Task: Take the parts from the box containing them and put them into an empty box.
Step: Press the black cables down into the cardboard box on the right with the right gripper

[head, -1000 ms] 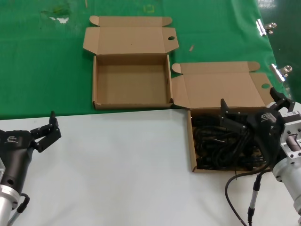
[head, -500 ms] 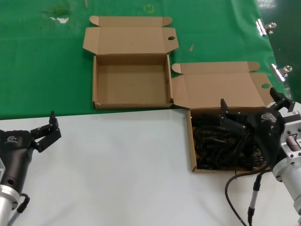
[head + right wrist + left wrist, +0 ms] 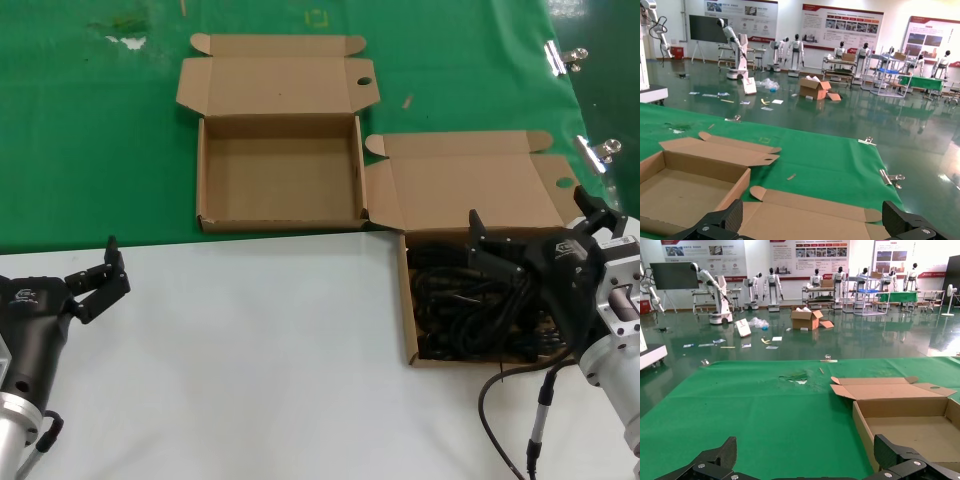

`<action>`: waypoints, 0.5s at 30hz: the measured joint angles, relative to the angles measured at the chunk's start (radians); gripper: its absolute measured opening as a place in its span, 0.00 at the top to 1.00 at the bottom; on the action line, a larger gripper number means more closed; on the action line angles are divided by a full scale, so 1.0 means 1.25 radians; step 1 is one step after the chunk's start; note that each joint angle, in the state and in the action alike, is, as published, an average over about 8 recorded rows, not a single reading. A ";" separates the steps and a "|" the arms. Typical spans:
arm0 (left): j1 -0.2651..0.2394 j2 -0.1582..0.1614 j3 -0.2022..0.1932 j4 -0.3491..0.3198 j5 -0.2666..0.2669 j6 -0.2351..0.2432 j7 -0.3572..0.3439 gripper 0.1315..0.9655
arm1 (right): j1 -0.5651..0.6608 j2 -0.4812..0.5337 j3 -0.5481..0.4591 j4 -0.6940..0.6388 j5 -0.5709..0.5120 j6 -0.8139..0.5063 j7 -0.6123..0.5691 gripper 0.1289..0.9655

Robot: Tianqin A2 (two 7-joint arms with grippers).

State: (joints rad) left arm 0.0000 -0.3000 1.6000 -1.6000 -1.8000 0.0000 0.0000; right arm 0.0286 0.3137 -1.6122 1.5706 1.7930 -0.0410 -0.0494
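Observation:
The box containing the parts [image 3: 404, 300] lies at the right, its lid [image 3: 470, 190] folded back with splayed flaps. Black coiled power cords [image 3: 460, 305] fill its tray. My right gripper [image 3: 530, 214] is open and empty, hovering over that tray's far part; in the right wrist view [image 3: 815, 216] its fingers straddle the lid [image 3: 810, 220]. The empty box [image 3: 280, 175] sits on the green cloth, farther back and to the left, and also shows in the right wrist view [image 3: 685, 192]. My left gripper [image 3: 98, 280] is open and empty, parked over the white table at the near left; the left wrist view [image 3: 807, 454] shows the empty box [image 3: 905, 427] ahead.
Green cloth [image 3: 90, 150] covers the far half of the table, white surface [image 3: 250, 370] the near half. Metal binder clips [image 3: 565, 57] [image 3: 598, 152] lie at the cloth's right edge. A black cable [image 3: 505, 395] loops below the right arm.

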 joint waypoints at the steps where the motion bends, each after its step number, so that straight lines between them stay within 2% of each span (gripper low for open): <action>1: 0.000 0.000 0.000 0.000 0.000 0.000 0.000 0.00 | 0.000 0.000 0.000 0.000 0.000 0.000 0.000 0.00; 13: 0.000 0.000 0.000 0.000 0.000 0.000 0.000 0.05 | 0.000 0.000 0.000 0.000 0.000 0.000 0.000 0.00; 15: 0.000 0.000 0.000 0.000 0.000 0.000 0.000 0.08 | 0.000 0.002 -0.001 0.001 0.001 0.000 0.001 0.00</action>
State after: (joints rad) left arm 0.0000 -0.3000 1.6000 -1.6000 -1.8000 0.0000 0.0000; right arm 0.0281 0.3159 -1.6140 1.5723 1.7940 -0.0411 -0.0478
